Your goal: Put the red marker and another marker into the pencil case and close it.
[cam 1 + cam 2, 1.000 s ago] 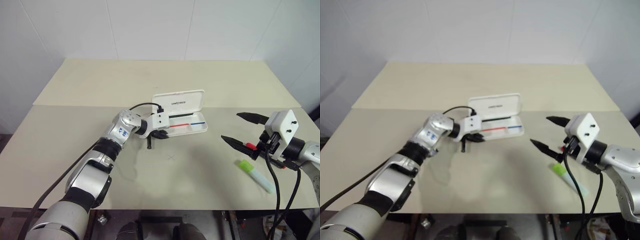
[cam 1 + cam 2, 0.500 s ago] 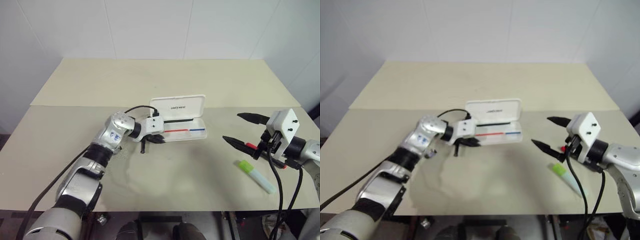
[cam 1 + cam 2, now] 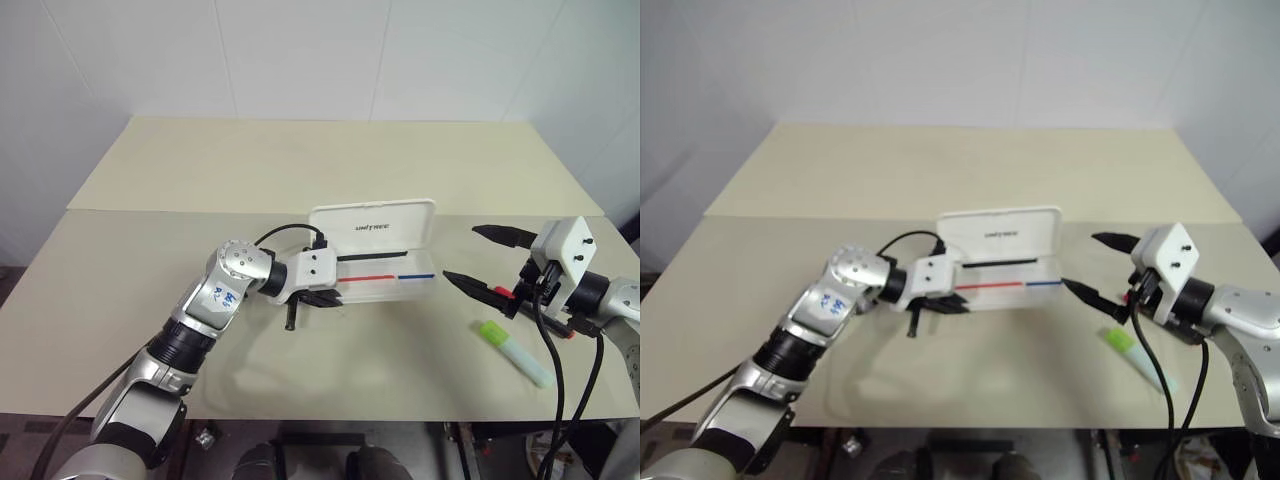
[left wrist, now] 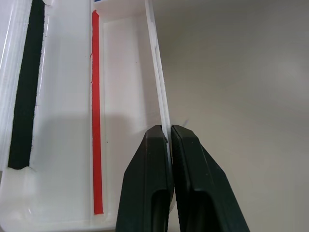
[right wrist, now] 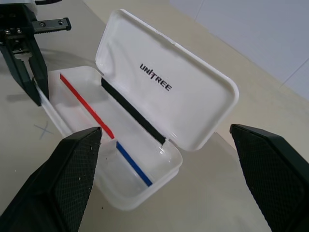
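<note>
The white pencil case (image 3: 372, 226) lies open mid-table, its lid upright and thin red, blue and black lines in the tray (image 5: 112, 163). My left gripper (image 4: 170, 145) is shut on the tray's front wall near its left end. My right gripper (image 3: 465, 254) hovers open just right of the case, with nothing between its fingers. A bit of the red marker (image 3: 500, 291) shows behind its lower finger; more of it shows to the right. The other marker (image 3: 513, 351), pale with a lime-green cap, lies on the table below the right gripper.
The beige table (image 3: 200, 180) has a seam running across behind the case. A small pencilled cross (image 5: 43, 129) sits on the table just in front of the tray. The table's front edge is close to the green-capped marker.
My left gripper has dragged the open case nearer to me and to the right, so its right end now lies close to the right gripper's lower fingertip. The right arm kept still.
</note>
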You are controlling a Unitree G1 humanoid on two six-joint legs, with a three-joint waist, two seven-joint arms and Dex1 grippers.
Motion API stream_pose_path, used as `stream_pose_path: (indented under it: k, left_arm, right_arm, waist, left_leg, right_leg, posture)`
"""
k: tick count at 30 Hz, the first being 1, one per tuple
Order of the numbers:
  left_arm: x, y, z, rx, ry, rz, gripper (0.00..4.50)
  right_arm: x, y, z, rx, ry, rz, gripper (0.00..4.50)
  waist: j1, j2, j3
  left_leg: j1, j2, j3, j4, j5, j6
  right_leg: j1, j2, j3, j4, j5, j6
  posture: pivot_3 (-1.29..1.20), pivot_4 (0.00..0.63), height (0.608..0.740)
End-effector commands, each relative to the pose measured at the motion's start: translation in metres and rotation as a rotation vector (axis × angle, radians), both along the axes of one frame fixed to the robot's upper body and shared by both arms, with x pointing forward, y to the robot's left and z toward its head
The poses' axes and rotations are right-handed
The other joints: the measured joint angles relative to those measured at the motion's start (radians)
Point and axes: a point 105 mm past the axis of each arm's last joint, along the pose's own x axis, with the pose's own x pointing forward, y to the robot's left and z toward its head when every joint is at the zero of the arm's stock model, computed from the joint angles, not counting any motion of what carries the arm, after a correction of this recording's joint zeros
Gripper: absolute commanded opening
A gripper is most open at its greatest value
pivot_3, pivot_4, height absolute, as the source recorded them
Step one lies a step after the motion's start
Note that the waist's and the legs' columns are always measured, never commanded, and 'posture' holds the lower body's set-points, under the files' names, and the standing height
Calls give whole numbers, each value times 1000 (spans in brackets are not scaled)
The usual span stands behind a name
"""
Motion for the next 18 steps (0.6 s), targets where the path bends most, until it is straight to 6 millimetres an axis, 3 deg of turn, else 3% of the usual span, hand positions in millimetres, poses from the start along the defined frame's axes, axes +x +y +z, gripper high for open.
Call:
stream_pose_path:
  k: [1, 7, 16, 17, 18]
  left_arm:
    - [-14, -7, 3, -13, 3, -39, 92]
    - [-25, -6, -7, 18, 43, -33, 92]
    - [-24, -6, -23, 14, 96, -8, 92]
    - [-24, -7, -23, 12, 95, -18, 572]
    - [-23, -9, -23, 9, 86, -16, 744]
  right_arm:
    - [-4, 1, 7, 10, -27, 14, 4500]
    - [-5, 1, 6, 13, -24, 13, 4500]
    - [-3, 4, 5, 21, -23, 13, 4500]
    - [-3, 4, 5, 22, -23, 13, 4500]
    - [-3, 4, 5, 22, -23, 14, 4500]
  waist:
    - [-2, 0, 0]
    - [0, 0, 0]
    - [1, 0, 0]
    - [1, 0, 0]
    - [1, 0, 0]
  left_leg:
    - [0, 0, 0, 0, 0, 0]
    - [0, 0, -1, 0, 0, 0]
    - [0, 0, -2, 0, 0, 0]
    - [0, 0, -2, 0, 0, 0]
    - [0, 0, -2, 0, 0, 0]
  right_leg:
    - [0, 0, 0, 0, 0, 0]
    - [0, 0, 1, 0, 0, 0]
    - [1, -1, 1, 0, 0, 0]
    - [1, -1, 1, 0, 0, 0]
    - [1, -1, 1, 0, 0, 0]
  posture:
    - [0, 150, 740]
    - [0, 150, 740]
    - [0, 150, 740]
    - [0, 150, 740]
    - [0, 150, 740]
